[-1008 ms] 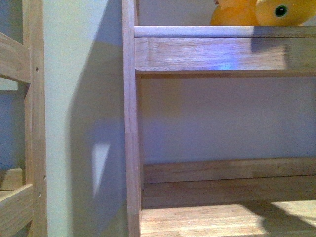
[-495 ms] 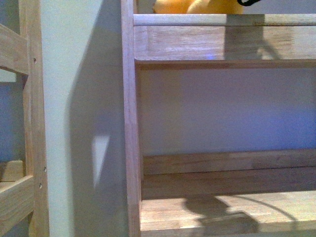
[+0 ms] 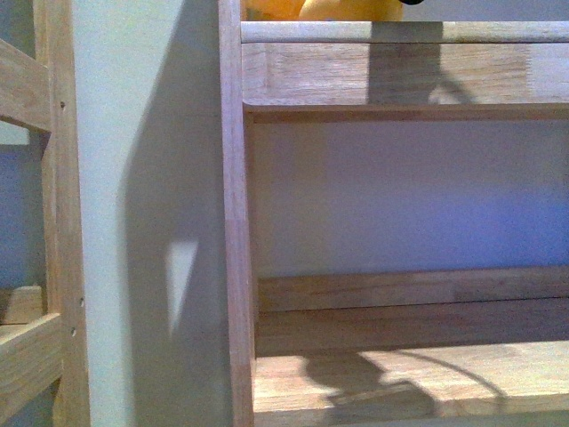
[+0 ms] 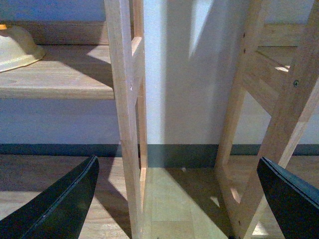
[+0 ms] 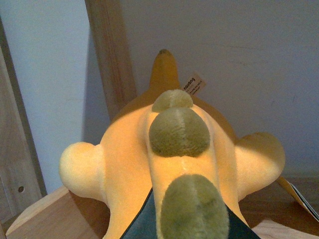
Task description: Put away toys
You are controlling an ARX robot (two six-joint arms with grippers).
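Orange-yellow plush toy (image 5: pixel 174 164) with olive-green bumps down its back fills the right wrist view, a white sewn tag at its tail; the right gripper's dark jaws show only as slivers at its near end, so their hold cannot be told. From the front, the toy (image 3: pixel 324 9) sits at 12 o'clock on the upper wooden shelf (image 3: pixel 400 71). The left gripper (image 4: pixel 177 199) hangs with jaws wide, empty, before a wooden shelf upright (image 4: pixel 124 119).
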